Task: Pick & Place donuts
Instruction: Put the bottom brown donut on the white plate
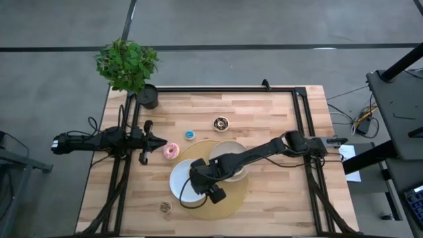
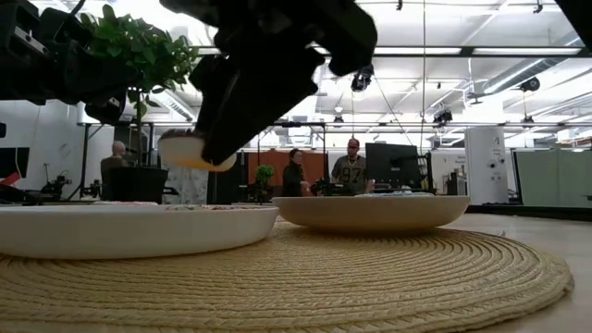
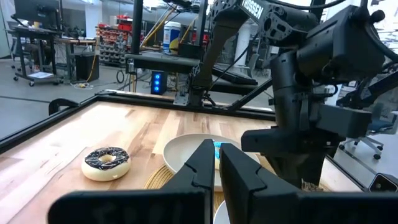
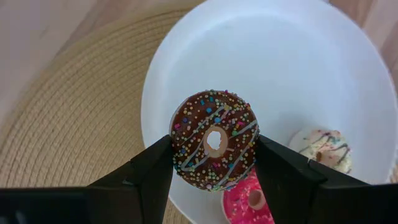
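The right gripper (image 4: 214,163) hangs over the white plate (image 4: 298,74), and its fingers (image 4: 146,171) are clamped on a chocolate donut with sprinkles (image 4: 214,148), one finger on each side of it. Under the fingers, on the plate, lie already a pink donut (image 4: 249,199) and a cream donut (image 4: 320,149), so I judge this part done. Far from these fingers, on the counter (image 1: 264,112), some donuts are left: a large pink one (image 1: 171,151), a mini blue one (image 1: 190,135), a chocolate one (image 1: 221,123) and a small brown one (image 1: 165,207). The left gripper (image 3: 214,163) waits near the pink one with fingers together, empty.
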